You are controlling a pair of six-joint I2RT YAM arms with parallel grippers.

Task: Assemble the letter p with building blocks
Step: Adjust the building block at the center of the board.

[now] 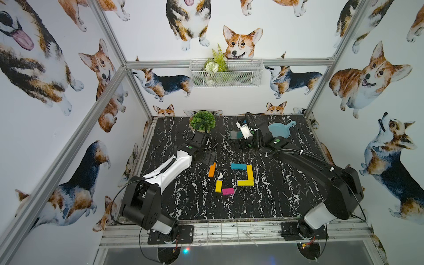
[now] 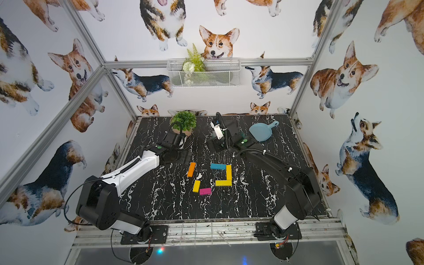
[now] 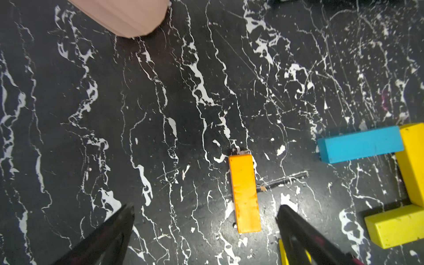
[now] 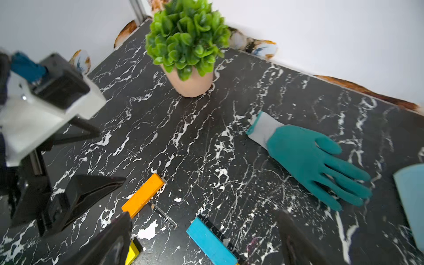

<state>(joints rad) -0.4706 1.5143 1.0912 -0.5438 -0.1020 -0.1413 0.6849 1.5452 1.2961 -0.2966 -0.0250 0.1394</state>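
Left jaws: black tapered fingers (image 3: 114, 229) spread wide, empty. The orange block (image 3: 244, 192), a smooth flat bar, lies on the counter (image 3: 160, 114) between them, untouched. Right jaws: spread wide, empty, with the teal-blue block (image 4: 211, 243) lying below between them. Teal-blue block, side yellow block (image 1: 250, 172) and base yellow block (image 1: 245, 182): joined end to end, a bracket open toward the left arm. Loose yellow block (image 1: 218, 185) and magenta block (image 1: 228, 191): just beside each other. Counter: black, white-veined marble pattern. Beyond: potted plant (image 1: 203, 120), teal glove (image 4: 309, 160), light-blue pan (image 2: 261, 132)
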